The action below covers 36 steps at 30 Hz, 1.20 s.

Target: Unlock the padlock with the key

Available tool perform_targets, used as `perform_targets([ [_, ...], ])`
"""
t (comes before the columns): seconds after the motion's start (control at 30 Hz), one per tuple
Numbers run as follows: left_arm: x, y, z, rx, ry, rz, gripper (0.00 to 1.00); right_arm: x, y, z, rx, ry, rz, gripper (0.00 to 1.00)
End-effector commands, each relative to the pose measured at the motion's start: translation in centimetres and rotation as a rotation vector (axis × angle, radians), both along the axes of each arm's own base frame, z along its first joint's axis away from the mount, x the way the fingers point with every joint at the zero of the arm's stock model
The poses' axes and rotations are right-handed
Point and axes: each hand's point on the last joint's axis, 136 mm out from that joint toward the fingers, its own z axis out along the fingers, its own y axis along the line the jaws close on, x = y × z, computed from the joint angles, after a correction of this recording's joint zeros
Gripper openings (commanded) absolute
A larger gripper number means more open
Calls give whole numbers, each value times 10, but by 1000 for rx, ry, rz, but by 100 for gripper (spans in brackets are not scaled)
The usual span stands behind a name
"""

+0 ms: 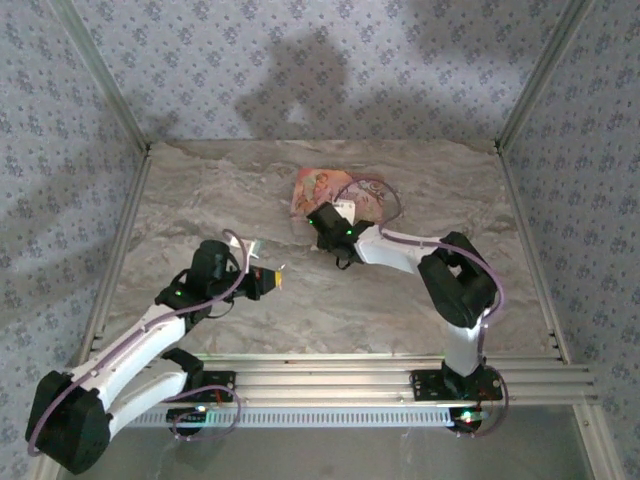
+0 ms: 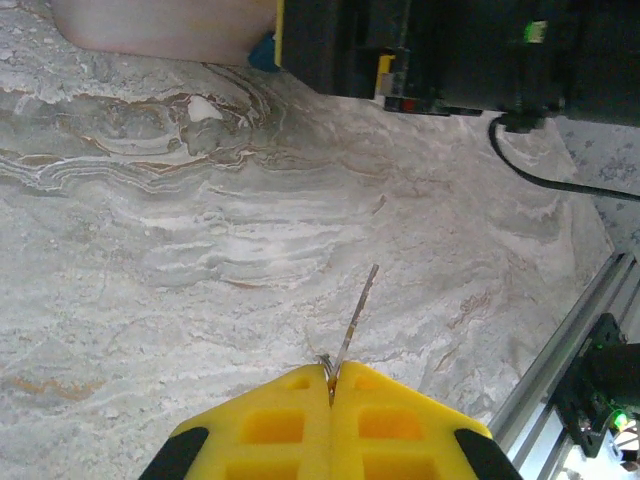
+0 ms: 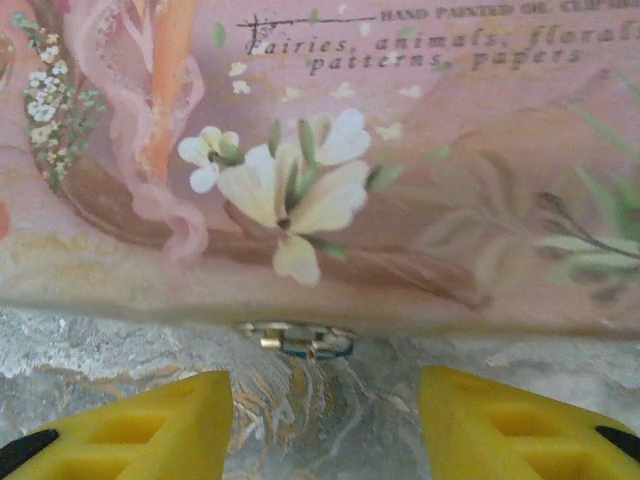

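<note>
**Key in hand, lock tucked at the box's edge**

Low in the middle of the left wrist view, the left gripper has its yellow fingers pressed together on the head of a thin silver metal key. The blade pokes up and to the right over the grey-veined marble tabletop. The key looks stiff, light and slick. Pinched only at the head, I'd guess it could swivel between the pads if the tip meets the keyhole off line.

At the bottom of its own view, the right gripper has its fingers spread wide with nothing between them. Just above that gap, in the lower middle of the frame, sits what I take to be the small blue padlock. It lies right against the lower edge of the pink flower-printed box, too blurred to tell whether it is attached. It seems hard, smooth and compact, likely to skate on the stone. The flat sides of its body look like the place to clamp, keyhole left facing the key.
</note>
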Motion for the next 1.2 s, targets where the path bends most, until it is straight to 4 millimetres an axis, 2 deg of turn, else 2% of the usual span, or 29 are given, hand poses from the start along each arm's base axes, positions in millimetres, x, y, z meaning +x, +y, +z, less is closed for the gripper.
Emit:
perform_targets([
  [0.0,-1,6,9,-13,-17,32,0,11,1,0,-22,-24,-34,52],
  [0.2,-8,14,12,-8,-24,50,0,22,-3,-14,-29,-7,-69,51],
  [0.37,-8,15,10,2,-34,49,0,28,2,-21,-33,-3,-54,47],
  [0.63,-4,10,14,9,-39,20,0,32,3,-16,-57,-15,-10,30],
  [0.87,-5,9,18,9,-58,8,0,21,-2,-9,-15,6,44,13],
  [1.07,-2,0,20,-12,-82,-37,0,2,11,17,182,69,177,1],
  [1.13,2,-4,20,-24,-85,-45,0,-4,18,36,285,89,234,0],
  [1.17,3,-6,20,-29,-85,-49,0,-13,16,31,319,127,247,0],
])
